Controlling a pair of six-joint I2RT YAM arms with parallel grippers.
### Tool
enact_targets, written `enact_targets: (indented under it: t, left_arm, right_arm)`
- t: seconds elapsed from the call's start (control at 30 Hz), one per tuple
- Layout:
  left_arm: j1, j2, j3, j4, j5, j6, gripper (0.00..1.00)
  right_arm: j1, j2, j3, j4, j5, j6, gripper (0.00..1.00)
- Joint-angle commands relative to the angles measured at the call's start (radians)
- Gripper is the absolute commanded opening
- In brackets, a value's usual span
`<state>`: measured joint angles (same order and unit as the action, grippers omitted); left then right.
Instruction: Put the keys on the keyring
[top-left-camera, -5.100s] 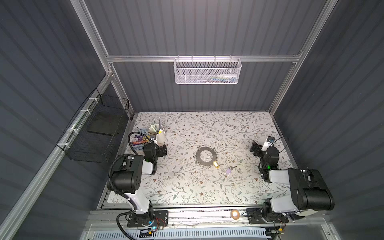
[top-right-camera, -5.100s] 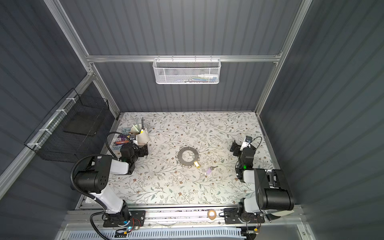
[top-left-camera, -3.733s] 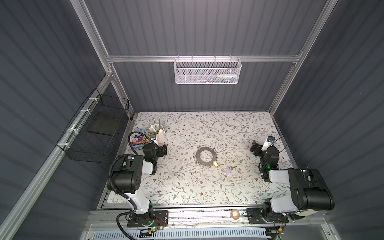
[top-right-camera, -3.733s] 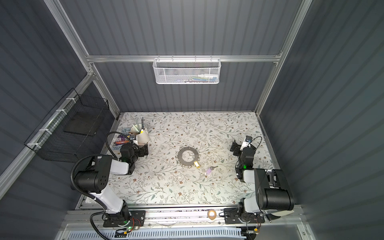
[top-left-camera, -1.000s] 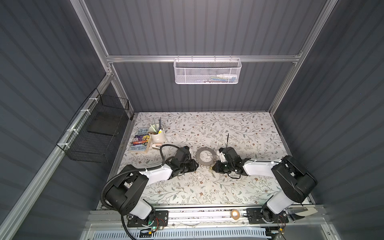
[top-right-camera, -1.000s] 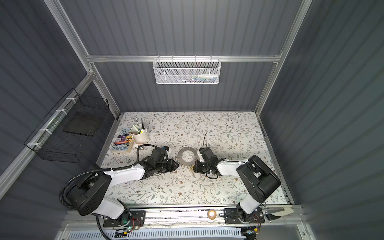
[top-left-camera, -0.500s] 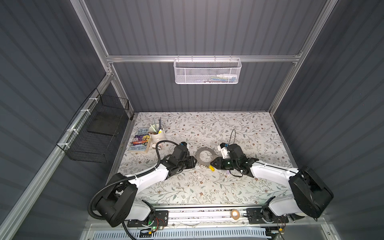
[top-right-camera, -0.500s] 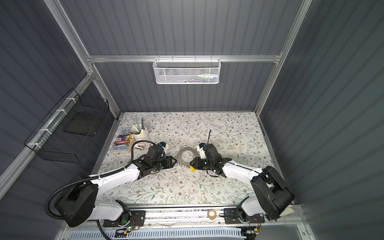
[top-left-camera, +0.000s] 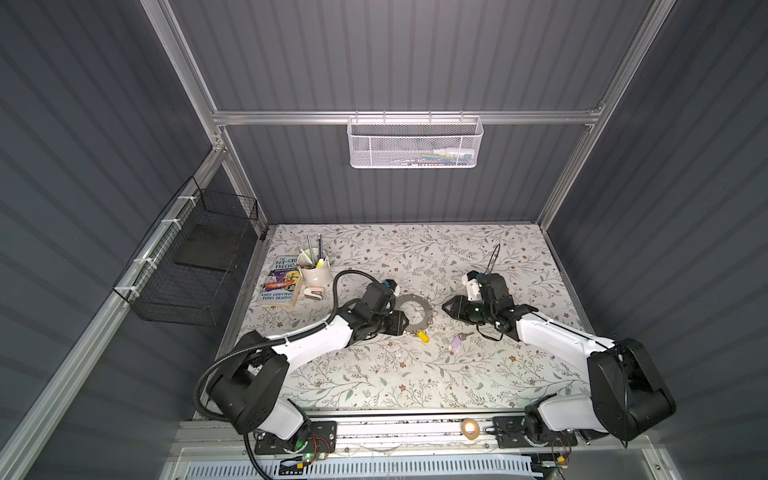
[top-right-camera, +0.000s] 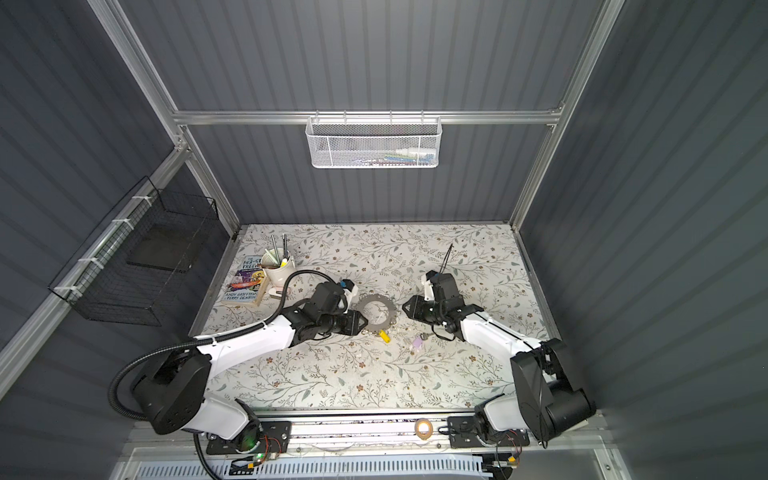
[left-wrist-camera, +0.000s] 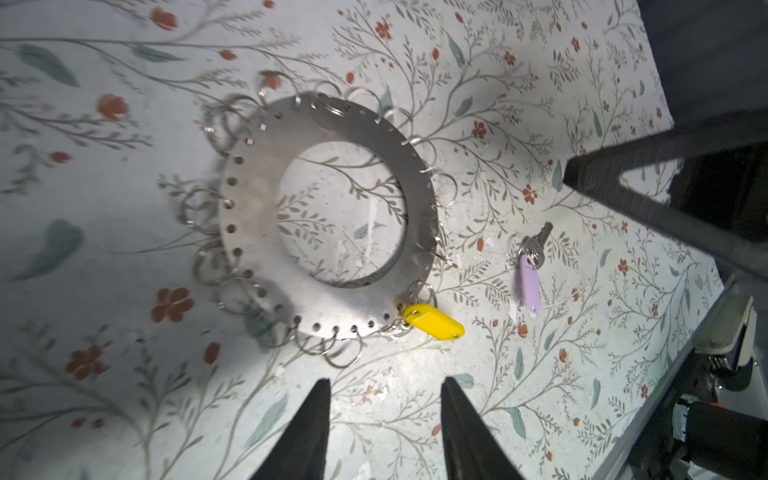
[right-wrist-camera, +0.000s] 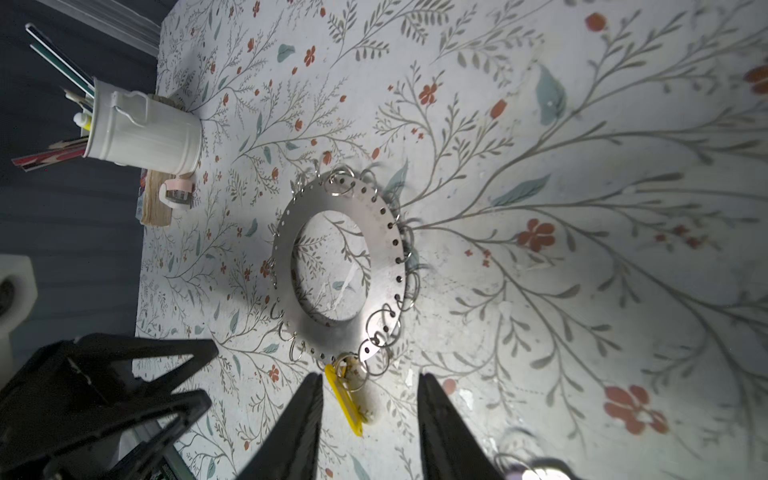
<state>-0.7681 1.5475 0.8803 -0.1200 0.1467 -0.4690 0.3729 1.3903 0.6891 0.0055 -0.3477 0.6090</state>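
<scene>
The keyring (top-left-camera: 428, 309) (top-right-camera: 390, 308) (left-wrist-camera: 249, 174) (right-wrist-camera: 388, 208), a flat grey ring with wire loops round its rim, lies mid-table. The yellow-tagged key (top-left-camera: 423, 336) (top-right-camera: 385, 336) (left-wrist-camera: 434, 324) (right-wrist-camera: 345, 399) rests against its near rim among the loops. The lilac-tagged key (top-left-camera: 457, 341) (top-right-camera: 417, 343) (left-wrist-camera: 528, 286) lies loose to the right. My left gripper (top-left-camera: 400, 324) (top-right-camera: 360, 323) (left-wrist-camera: 384, 380) hovers open at the ring's left edge. My right gripper (top-left-camera: 446, 308) (top-right-camera: 407, 309) (right-wrist-camera: 370, 376) hovers open just right of the ring, holding nothing.
A white cup of pens (top-left-camera: 314, 270), a book (top-left-camera: 280, 279) and a small pink tape dispenser (top-left-camera: 312, 294) stand at the left rear. A tan tape roll (top-left-camera: 469, 427) sits on the front rail. A black wire basket (top-left-camera: 195, 266) hangs on the left wall.
Both grippers are less open than at first. The right gripper has lifted back from the yellow-tagged key, which now shows on the table. Both arms came in from the table's sides earlier.
</scene>
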Motion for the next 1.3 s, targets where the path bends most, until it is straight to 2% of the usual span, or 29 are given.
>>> enact_targets:
  t: [0.0,0.1,0.2,0.27,0.37,0.5,0.67,0.9,1.1,1.27]
  left_arm:
    - [-0.027,0.076,0.069,-0.065,0.018,0.043,0.44]
    - [-0.040,0.119,0.099,-0.070,-0.024,0.034,0.43]
    - [-0.040,0.128,0.106,-0.092,-0.128,0.003,0.42]
    - [-0.040,0.129,0.097,-0.088,-0.158,-0.006,0.42]
    - [-0.040,0.124,0.072,-0.056,-0.151,-0.024,0.42]
    - [-0.040,0.094,0.025,-0.018,-0.170,-0.049,0.42]
    - [-0.039,0.070,-0.001,-0.004,-0.176,-0.058,0.43]
    - [-0.040,0.070,-0.016,0.001,-0.178,-0.054,0.43]
    - [-0.040,0.068,-0.020,0.002,-0.174,-0.054,0.43]
    - [-0.040,0.051,-0.025,-0.006,-0.188,-0.056,0.43]
  right_arm:
    - [-0.007,0.001,-0.029,0.032,-0.016,-0.034,0.41]
    - [0.001,0.040,-0.026,0.032,-0.019,-0.054,0.41]
    - [0.046,0.091,0.023,-0.003,0.000,-0.070,0.41]
    - [0.093,0.120,0.070,-0.041,0.090,-0.089,0.42]
    - [0.154,0.174,0.149,-0.100,0.163,-0.109,0.42]
    - [0.196,0.228,0.196,-0.082,0.138,-0.102,0.32]
    - [0.221,0.299,0.247,-0.089,0.116,-0.095,0.26]
    - [0.235,0.365,0.299,-0.155,0.172,-0.098,0.24]
    - [0.235,0.359,0.299,-0.195,0.234,-0.094,0.24]
    - [0.233,0.369,0.302,-0.223,0.242,-0.105,0.24]
